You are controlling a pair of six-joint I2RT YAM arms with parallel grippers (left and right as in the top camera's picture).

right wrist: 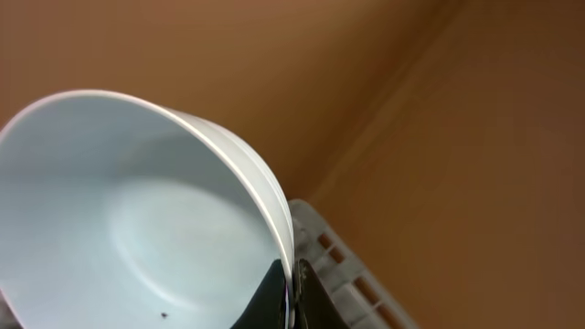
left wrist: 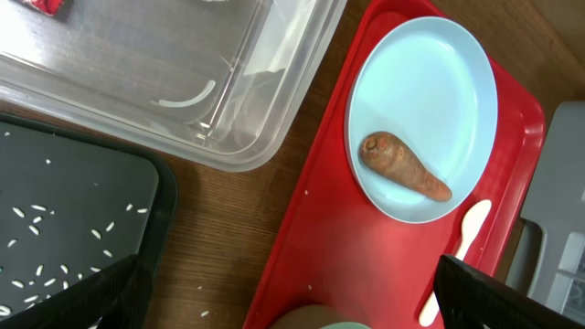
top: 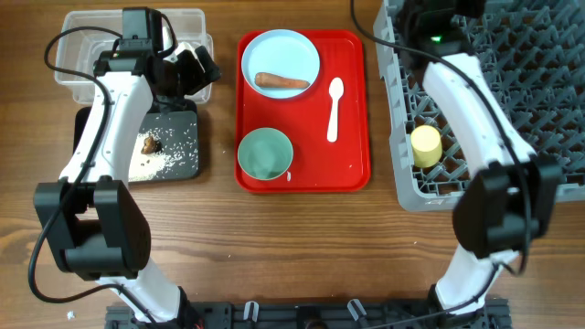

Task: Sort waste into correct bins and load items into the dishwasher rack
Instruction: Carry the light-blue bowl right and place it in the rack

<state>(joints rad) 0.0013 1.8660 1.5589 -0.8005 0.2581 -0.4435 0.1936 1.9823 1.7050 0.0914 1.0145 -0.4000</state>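
Left gripper [left wrist: 292, 297]: jaws wide apart, beside red tray [top: 347, 174] at ten o'clock.
Right gripper [right wrist: 291, 291]: clamped on white bowl [right wrist: 137, 219] rim.
Carrot [left wrist: 402, 164]: on blue plate [left wrist: 430, 82], tray's twelve o'clock.

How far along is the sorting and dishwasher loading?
Done: the yellow cup sits in the rack; rice crumbs and a brown lump lie in the black tray; a red wrapper is in the clear tub. In hand: the right gripper is shut on the white bowl. Left: carrot, plate, spoon and small bowl on the red tray.
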